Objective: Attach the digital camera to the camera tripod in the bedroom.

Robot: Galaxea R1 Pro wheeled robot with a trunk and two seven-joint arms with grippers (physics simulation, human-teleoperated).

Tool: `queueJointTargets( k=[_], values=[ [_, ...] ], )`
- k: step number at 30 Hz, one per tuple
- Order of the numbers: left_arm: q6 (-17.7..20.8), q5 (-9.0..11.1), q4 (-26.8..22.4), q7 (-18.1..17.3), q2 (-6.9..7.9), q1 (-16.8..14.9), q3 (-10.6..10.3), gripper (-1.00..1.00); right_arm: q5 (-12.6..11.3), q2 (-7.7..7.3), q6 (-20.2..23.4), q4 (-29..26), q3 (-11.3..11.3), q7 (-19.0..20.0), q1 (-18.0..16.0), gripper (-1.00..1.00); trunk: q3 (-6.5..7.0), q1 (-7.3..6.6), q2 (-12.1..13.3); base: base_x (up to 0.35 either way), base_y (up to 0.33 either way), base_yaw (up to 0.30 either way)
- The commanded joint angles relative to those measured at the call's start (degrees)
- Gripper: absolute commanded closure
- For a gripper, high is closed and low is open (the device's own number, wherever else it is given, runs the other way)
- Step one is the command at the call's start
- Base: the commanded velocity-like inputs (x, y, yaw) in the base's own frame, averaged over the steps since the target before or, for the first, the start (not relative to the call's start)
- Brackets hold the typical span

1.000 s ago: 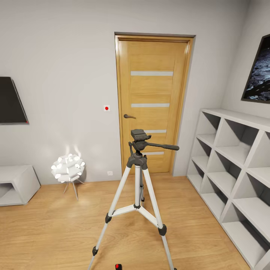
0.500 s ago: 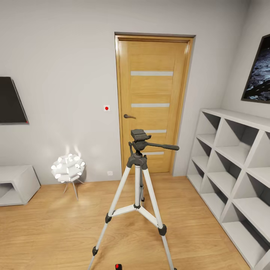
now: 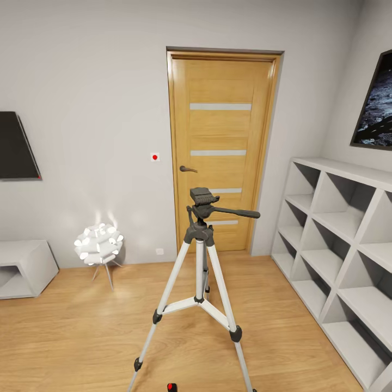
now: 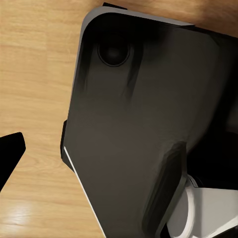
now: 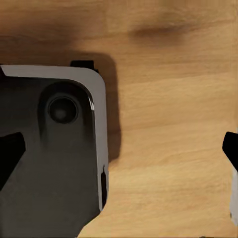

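Head view: camera tripod [image 3: 200, 283] stands upright on light wood floor [image 3: 71, 337], centre of frame, in front of oak door [image 3: 220, 147]. Silver legs spread; black head [image 3: 203, 197] on top carries nothing; pan handle [image 3: 237, 213] points toward grey cube shelf [image 3: 337, 256] along the right-hand wall. Small black item w/ red dot [image 3: 172, 387] lies on floor at bottom edge, between tripod's front feet; prob. the digital camera, but too little shows to confirm.

White spiky-ball lamp [image 3: 98, 243] stands well apart from tripod, near back wall; low grey cabinet [image 3: 24, 267] beyond it at frame edge. Black wall TV [image 3: 16, 146] above cabinet. Dark framed picture [image 3: 375, 106] above shelf.

Left wrist view: dark robot base panel [image 4: 144, 124] over wood floor; one black fingertip [image 4: 10, 156] at edge. Left gripper: spread or pressed together, cannot tell.

Right wrist view: dark base corner [image 5: 54, 158] over floor. Right gripper [image 5: 119, 151]: fingertips [image 5: 10, 153] at opposite frame edges, spread wide, nothing between.
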Motion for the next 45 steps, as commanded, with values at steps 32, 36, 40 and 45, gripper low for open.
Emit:
queueJointTargets(
  k=[32,36,40,45],
  values=[
    [-0.1,0.4,-0.1,0.1,-0.10,0.0,0.1,-1.00,0.2,-1.13,38.9,-72.4,-0.8,13.2,0.0,-1.00,-0.06,0.01,0.0,0.000,0.000,0.000],
    [-0.1,0.4,-0.1,0.1,-0.08,0.0,0.1,-1.00,0.1,-1.14,42.5,-77.9,-0.9,13.2,0.0,-1.00,-0.06,0.01,0.0,0.000,0.000,0.000],
    [-0.1,0.4,-0.1,0.1,-0.04,0.0,0.1,-1.00,0.1,-1.60,44.3,-80.2,-0.8,13.5,-0.1,-1.00,-0.06,0.01,0.0,0.000,0.000,0.000],
    [-0.1,0.4,-0.1,0.1,-0.02,0.0,0.1,-1.00,0.1,-2.28,45.0,-80.9,-0.7,14.9,-1.1,-1.00,-0.06,0.01,0.0,0.000,0.000,0.000]
  ],
)
